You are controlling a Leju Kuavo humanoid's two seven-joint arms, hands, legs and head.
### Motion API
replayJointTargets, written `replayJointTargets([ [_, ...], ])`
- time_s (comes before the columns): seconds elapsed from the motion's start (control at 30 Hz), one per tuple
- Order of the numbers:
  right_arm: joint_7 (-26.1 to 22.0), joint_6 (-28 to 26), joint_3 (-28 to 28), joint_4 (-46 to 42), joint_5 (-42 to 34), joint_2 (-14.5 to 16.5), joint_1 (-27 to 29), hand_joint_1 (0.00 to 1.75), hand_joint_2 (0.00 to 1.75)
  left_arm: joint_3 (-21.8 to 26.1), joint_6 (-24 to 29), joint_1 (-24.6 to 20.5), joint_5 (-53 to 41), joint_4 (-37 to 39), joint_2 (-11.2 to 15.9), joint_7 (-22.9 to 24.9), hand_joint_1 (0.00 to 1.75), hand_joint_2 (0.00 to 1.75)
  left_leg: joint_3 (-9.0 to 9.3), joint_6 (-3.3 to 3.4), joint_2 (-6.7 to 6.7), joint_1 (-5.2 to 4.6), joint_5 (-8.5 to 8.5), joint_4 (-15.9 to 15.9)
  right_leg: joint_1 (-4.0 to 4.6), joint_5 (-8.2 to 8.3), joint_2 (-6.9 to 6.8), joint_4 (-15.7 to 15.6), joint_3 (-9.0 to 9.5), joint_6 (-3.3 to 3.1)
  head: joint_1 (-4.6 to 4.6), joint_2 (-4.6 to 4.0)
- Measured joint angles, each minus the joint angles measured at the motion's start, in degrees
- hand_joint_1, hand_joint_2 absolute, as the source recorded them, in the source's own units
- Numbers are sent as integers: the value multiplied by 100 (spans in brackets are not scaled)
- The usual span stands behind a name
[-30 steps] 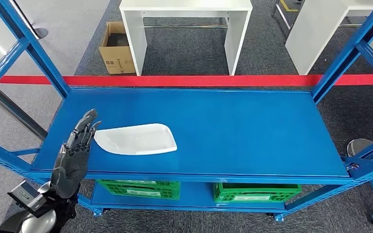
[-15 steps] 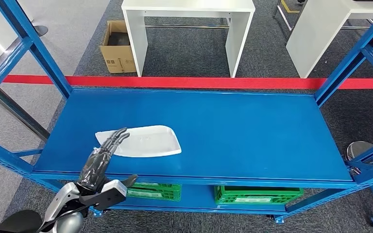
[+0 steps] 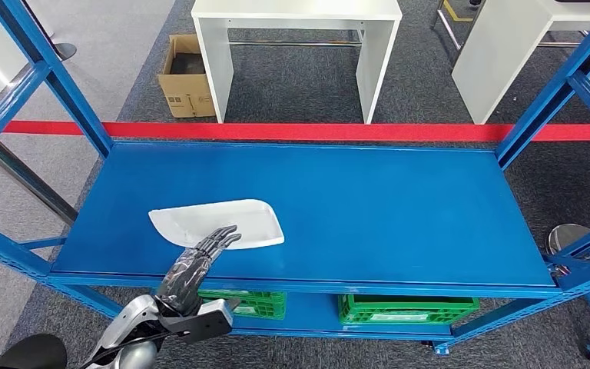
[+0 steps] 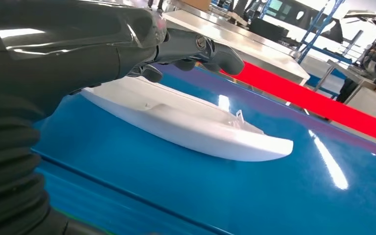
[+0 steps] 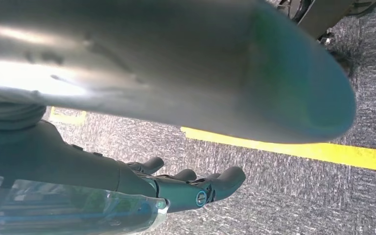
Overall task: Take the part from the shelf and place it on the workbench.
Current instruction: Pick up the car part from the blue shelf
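The white part (image 3: pixel 219 223) lies flat on the blue shelf (image 3: pixel 369 207), toward the shelf's 8 o'clock corner and near its front edge, its pointed end aimed at 9 o'clock. The left hand (image 3: pixel 196 261) reaches in from 6 o'clock over the shelf's front lip, fingers (image 3: pixel 219 238) stretched out and slightly apart, holding nothing; the fingertips sit over the part's near edge. In the left wrist view the hand (image 4: pixel 127 44) hangs above the part (image 4: pixel 191 125) with its dark fingers extended over it, and whether they touch the white surface cannot be told. The right hand (image 5: pixel 176 188) hangs beside the body above grey carpet (image 5: pixel 284 196) crossed by a yellow line (image 5: pixel 293 149), fingers loosely extended with nothing in them. Under the shelf two green crates (image 3: pixel 407 306) sit on the lower level. Beyond the shelf at 12 o'clock a red strip (image 3: pixel 307 131) runs across the floor, with a white table (image 3: pixel 296 15) and a cardboard box (image 3: pixel 186 77) behind it.
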Motion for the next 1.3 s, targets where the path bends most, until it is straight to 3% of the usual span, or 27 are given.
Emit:
replayJointTargets([
  [0.53,13,0,-19,0,53,0,29,0,0,82,1175,-247,-944,486,1,540,0,175,4,0,0,0,0,0,0,-1,0,0,5,1,0,1],
  [1.3,-103,18,-20,0,193,8,11,0,0,378,1259,-272,-1151,841,-35,663,0,175,4,0,0,0,0,0,0,-2,0,1,7,2,0,1],
])
